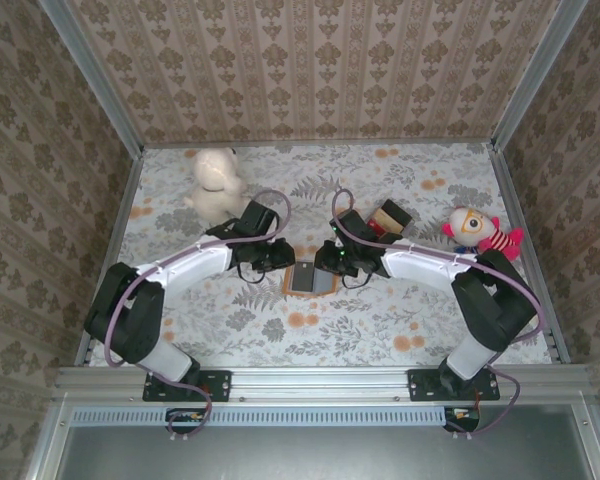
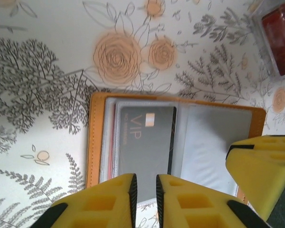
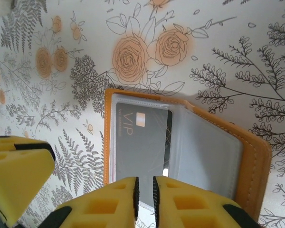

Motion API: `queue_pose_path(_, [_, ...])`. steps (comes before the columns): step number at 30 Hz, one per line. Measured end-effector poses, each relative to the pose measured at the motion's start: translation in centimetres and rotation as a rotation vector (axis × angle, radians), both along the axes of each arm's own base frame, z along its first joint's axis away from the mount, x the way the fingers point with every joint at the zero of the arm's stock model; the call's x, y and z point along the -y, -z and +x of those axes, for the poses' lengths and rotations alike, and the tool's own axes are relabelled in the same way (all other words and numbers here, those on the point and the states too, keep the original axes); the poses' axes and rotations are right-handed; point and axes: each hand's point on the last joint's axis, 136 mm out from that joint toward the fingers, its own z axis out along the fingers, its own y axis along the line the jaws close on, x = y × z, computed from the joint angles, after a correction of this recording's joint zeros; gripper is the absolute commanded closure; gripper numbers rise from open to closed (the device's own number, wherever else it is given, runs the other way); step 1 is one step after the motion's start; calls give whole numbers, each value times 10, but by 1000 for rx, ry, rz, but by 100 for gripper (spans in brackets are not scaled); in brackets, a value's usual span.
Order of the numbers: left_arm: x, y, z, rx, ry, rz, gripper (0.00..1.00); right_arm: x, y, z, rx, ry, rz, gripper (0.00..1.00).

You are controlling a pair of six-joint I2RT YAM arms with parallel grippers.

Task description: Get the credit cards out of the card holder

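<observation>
The card holder [image 1: 310, 279] lies open and flat between my two grippers, with an orange-tan rim [image 2: 92, 142] and clear blue-grey pocket pages. A grey card marked VIP [image 2: 147, 137] sits inside its left pocket [image 3: 140, 142]. Thin red card edges [image 2: 109, 142] show in the pages behind it. My left gripper [image 2: 146, 197] hovers over the holder's near edge, its jaws a narrow slit apart and empty. My right gripper [image 3: 144, 199] stands over the same card from the other side, its jaws almost touching and holding nothing. In the top view the left gripper [image 1: 280, 257] and right gripper [image 1: 332, 262] flank the holder.
A brown, dark-topped box [image 1: 388, 218] holding something red [image 2: 280, 38] stands just behind the right gripper. A white plush [image 1: 215, 183] sits at the back left and a red-and-white doll [image 1: 480, 232] at the right. Patterned walls close in the floral table [image 1: 280, 320].
</observation>
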Motion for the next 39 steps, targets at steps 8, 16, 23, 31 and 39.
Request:
queue_pose_path(8, [4,22,0,-48,10,13,82,-6,25,-8,-78,-36,-1,84])
queue_pose_path(16, [2,48,-4,-107,11,52,85,-10,37,-12,-111,-52,4,84])
queue_pose_path(23, [3,57,-6,-126,16,66,88,-10,42,-12,-117,-54,-2,84])
queue_pose_path(31, [2,58,-6,-128,11,70,88,-11,47,-11,-126,-59,3,84])
queue_pose_path(39, [1,58,-6,-126,8,78,88,-13,47,-11,-124,-66,11,87])
